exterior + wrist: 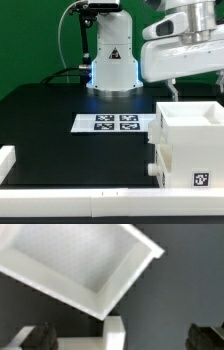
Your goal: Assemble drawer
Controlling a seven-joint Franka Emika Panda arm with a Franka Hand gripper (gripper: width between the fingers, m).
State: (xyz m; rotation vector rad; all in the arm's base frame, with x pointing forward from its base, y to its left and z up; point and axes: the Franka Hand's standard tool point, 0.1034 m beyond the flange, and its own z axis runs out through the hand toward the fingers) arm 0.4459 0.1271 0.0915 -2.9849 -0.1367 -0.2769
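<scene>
The white drawer shell (190, 140) stands at the exterior view's right with its open cavity facing up and a square tag (200, 181) on its front. Small knobs (152, 171) stick out of its left side. My gripper (196, 90) hangs behind the shell, open and empty. In the wrist view the white open cavity (70, 263) fills the far part of the picture. A white wall edge (113, 333) lies between my two dark fingers (35, 336), which stand wide apart around my gripper (122, 339). Nothing is held.
The marker board (112, 122) lies flat at the table's middle, left of the shell. A white rail runs along the front edge (80, 205) and the left edge (8, 160). My arm's base (112, 60) stands at the back centre.
</scene>
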